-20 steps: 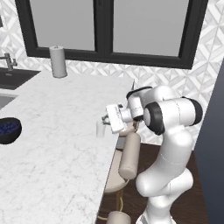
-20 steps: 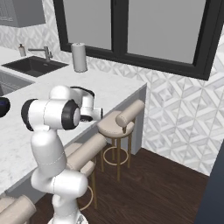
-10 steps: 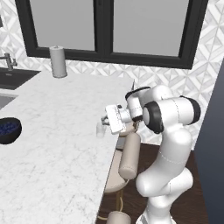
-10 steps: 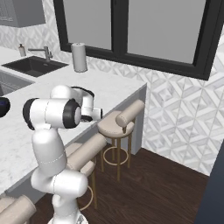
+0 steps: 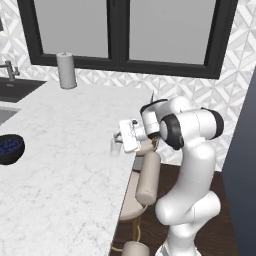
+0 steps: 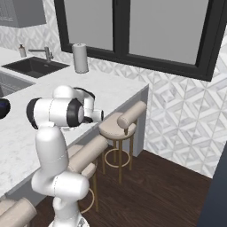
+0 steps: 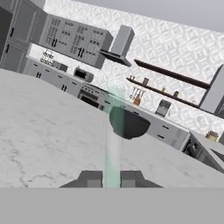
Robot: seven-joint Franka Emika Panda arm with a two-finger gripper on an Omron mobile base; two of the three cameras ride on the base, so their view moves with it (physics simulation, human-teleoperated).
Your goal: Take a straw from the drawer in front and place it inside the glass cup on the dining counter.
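The gripper point(image 7: 112, 178) has its two finger tips drawn close together, and between them stands one straw point(image 7: 113, 148), a pale greenish translucent stick that rises from the tips up the middle of the hand view — so the jaws are clamped on the straw. It is held at its low end, I think so that the free length can be put into the cup first.

In the left base view the gripper point(image 5: 121, 140) reaches sideways over the edge of the dining counter point(image 5: 70, 150), and one small glass cup point(image 5: 116, 146) stands on the marble just beside it, near the counter's edge. Whether the straw is already over the cup's mouth I cannot tell; the straw is too faint in the base views. The hand lies almost level (not pointing down), so I judge that it must still tilt or move before the straw can go inside the glass.

Farther away on the counter there is one dark bowl point(image 5: 10, 148), which also appears behind the straw in the hand view point(image 7: 128, 122). One white paper-towel roll point(image 5: 66, 70) stands at the far end by the window — well apart from the work. Beside it is one sink with a faucet point(image 6: 45, 53). Along the counter's side I count three beige stools point(image 6: 120, 125) in the right base view.
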